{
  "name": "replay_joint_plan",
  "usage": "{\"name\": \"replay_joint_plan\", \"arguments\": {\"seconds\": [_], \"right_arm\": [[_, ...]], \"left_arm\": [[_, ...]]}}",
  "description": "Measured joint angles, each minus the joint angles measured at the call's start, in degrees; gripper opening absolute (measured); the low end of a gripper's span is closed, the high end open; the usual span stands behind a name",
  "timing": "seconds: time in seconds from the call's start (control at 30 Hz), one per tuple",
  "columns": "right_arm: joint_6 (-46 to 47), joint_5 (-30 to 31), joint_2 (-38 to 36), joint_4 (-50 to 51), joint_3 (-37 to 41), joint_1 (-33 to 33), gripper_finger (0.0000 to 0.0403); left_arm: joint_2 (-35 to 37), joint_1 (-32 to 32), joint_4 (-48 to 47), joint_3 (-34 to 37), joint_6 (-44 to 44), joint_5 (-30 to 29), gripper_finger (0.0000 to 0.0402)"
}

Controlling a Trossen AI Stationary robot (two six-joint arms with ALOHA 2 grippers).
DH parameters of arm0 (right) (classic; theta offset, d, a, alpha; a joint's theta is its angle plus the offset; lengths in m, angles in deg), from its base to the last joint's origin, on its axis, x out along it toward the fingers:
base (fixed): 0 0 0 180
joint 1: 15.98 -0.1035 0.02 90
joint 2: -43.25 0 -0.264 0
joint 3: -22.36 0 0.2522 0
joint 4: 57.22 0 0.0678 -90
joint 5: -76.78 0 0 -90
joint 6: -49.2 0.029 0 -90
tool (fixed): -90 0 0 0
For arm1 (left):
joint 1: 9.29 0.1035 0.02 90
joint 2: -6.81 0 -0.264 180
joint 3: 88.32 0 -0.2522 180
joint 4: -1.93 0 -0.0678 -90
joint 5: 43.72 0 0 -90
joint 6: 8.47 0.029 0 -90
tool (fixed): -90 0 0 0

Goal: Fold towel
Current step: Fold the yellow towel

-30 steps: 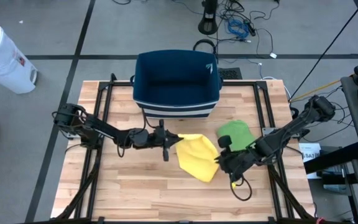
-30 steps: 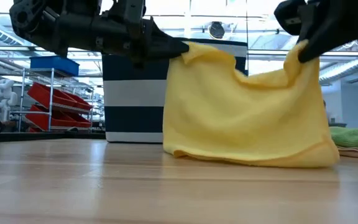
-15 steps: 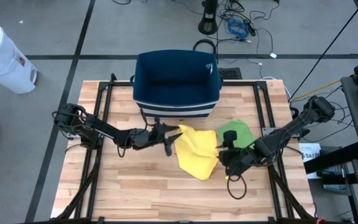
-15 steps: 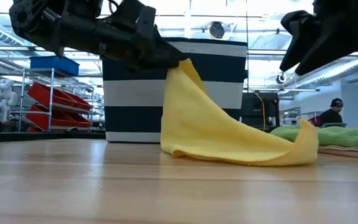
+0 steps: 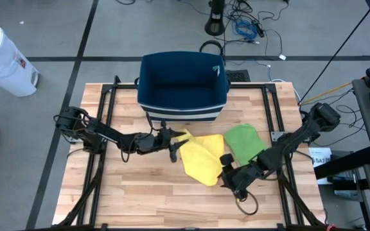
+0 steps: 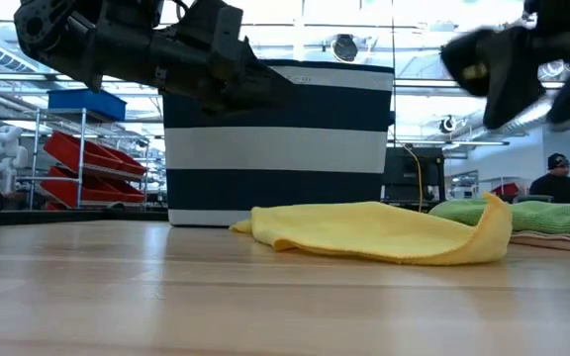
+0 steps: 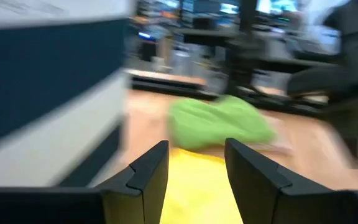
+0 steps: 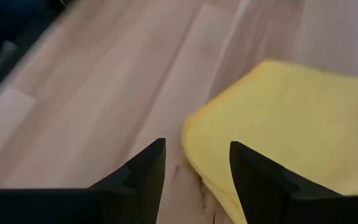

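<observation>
Soft yellow cloth towel (image 5: 202, 159) lying loose on the wooden slatted table (image 5: 121, 199), roughly mid-table, just in front of the navy-and-white striped fabric basket (image 5: 182, 86) at the far edge. In the low view (image 6: 384, 232), mostly flat, one corner on the green towel's side curling upward. Rumpled green cloth towel (image 5: 243, 142) touching it on the right-hand side, toward the right edge.

Left gripper (image 5: 174, 142) hovering at the yellow towel's far corner near the basket, jaws spread and empty (wrist view shows clear daylight between the fingers (image 7: 145, 171), yellow cloth beneath). Right gripper (image 5: 227, 178) above the towel's near edge, jaws likewise spread, holding nothing; the fingers (image 8: 143, 169) frame bare wood and the yellow hem.

Step in hand, by judgement: between folds, the cloth laid down and released, not yet re-gripped. Fold count hard to judge from above, probably doubled once. Next move likely calls for each gripper to descend onto a corner of one edge, pinch it, and carry it over to the opposite edge without dragging the green towel along.
</observation>
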Motion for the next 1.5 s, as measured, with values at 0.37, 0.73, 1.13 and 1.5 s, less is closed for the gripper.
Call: {"name": "replay_joint_plan", "arguments": {"seconds": [0.37, 0.73, 1.13, 1.5], "right_arm": [[-3.04, -2.16, 11.83, -11.94, 0.13, 1.17, 0.0164], [-2.24, -1.58, 13.46, -11.95, 0.13, 3.08, 0.0128], [-3.55, -1.10, 12.87, -14.02, 0.11, 3.29, 0.0006], [-6.61, 14.19, 0.40, -13.76, 0.02, 3.58, 0.0001]], "left_arm": [[0.00, -3.82, -9.39, 0.00, 1.23, 14.40, 0.0163], [0.00, -6.82, -14.80, 0.00, 2.69, 14.35, 0.0163], [-1.88, -7.76, -14.95, 0.00, 3.74, 14.02, 0.0163], [-9.14, -9.46, -5.74, -0.02, 5.40, 8.88, 0.0163]]}}
